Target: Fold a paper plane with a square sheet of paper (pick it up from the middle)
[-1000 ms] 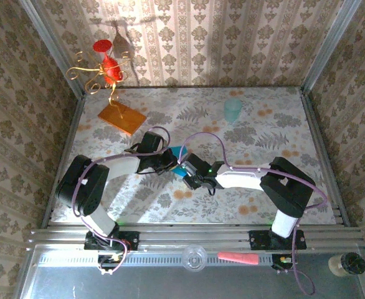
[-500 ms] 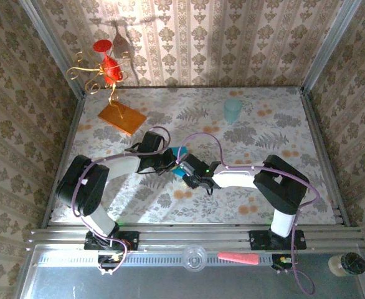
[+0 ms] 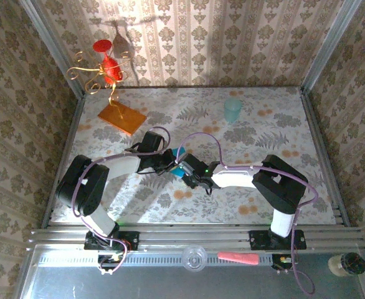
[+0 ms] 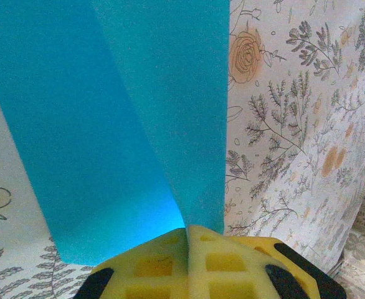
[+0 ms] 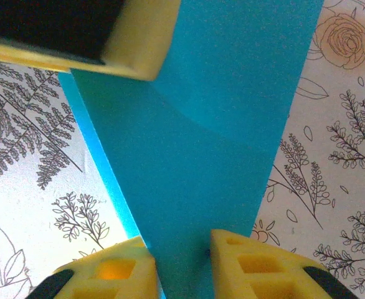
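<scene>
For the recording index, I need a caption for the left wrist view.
Left gripper pinches a creased blue paper over the flowered tablecloth.

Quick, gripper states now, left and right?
Left gripper: closed on the paper.
Right gripper: straddling the paper; part open, not gripping it yet.

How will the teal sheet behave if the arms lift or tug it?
Probably floppy: the teal sheet bends along a soft crease above the left fingers pinching it. Likely thin and light, since its edge glows paler near that pinch. It may crumple or tear if the right fingers, set either side of it, pull sideways.
</scene>
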You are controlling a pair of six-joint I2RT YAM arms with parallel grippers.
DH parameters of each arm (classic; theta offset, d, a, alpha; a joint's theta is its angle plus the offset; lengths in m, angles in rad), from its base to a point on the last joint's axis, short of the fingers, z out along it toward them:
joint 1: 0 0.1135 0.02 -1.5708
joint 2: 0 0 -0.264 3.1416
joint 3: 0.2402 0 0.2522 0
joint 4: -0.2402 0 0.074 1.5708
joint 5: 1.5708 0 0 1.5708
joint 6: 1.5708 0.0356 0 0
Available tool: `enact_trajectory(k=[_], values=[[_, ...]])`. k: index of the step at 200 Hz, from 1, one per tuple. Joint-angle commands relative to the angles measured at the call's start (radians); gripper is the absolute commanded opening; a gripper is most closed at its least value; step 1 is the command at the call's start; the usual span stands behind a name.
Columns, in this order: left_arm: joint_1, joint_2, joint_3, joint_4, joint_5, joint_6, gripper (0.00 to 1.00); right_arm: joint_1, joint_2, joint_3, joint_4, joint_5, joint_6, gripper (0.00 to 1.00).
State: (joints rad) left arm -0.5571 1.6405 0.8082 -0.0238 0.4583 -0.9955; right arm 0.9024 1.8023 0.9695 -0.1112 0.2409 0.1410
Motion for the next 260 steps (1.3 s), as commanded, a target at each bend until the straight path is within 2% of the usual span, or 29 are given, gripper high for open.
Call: enact_trajectory(k=[1,33,64,119,192,228,260], values=[[-0.005,-0.027,0.034,-0.039,-0.009,-0.01,0.04,0.005,0.016,0.016,0.003,0.029,0.008,0.24],[0.011,-0.04,0.038,-0.052,-0.02,-0.015,0.11,0.006,0.018,0.004,0.008,0.002,0.012,0.21],[0.048,-0.082,0.045,-0.099,-0.076,-0.011,0.2,0.004,0.02,-0.026,0.03,-0.026,0.034,0.19],[0.077,-0.155,0.038,-0.135,-0.153,0.004,0.26,-0.034,0.008,-0.084,0.082,-0.14,0.094,0.17],[0.069,-0.236,-0.072,0.005,-0.119,-0.013,0.3,-0.149,0.012,-0.116,0.118,-0.476,0.171,0.16],[0.038,-0.222,-0.137,0.146,-0.06,-0.046,0.37,-0.209,0.028,-0.116,0.123,-0.63,0.211,0.16],[0.005,-0.195,-0.153,0.208,-0.043,-0.046,0.37,-0.258,0.054,-0.098,0.111,-0.738,0.258,0.14]])
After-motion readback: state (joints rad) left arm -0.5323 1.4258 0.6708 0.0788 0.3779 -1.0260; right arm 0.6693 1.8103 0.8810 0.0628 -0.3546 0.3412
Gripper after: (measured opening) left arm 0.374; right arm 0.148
